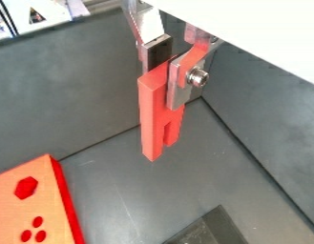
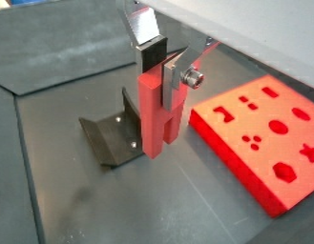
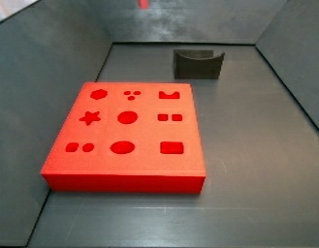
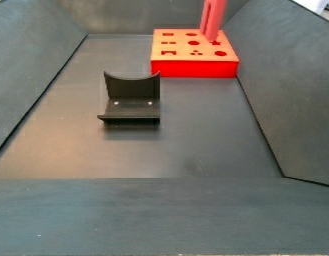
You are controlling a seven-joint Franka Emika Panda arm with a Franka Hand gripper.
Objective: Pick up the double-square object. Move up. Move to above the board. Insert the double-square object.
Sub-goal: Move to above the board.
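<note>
Your tool (image 2: 171,69) grips the double-square object (image 2: 158,112), a slim red twin-bar peg hanging upright above the counter (image 2: 108,205), beside the board (image 2: 265,129).

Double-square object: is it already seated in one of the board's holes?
No: in a wrist view the gripper holds the double-square object in the air, its lower end clear of the floor and apart from the board.

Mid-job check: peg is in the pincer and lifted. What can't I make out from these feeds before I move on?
- Pincer: absent from both side views; only the double-square object shows, cut by the top edge.
- Board: cut by the edge in one wrist view; the target hole on the board can't be picked out there.
- Peg height above the board: only roughly readable.
- Fixture: partly hidden behind the peg.
</note>
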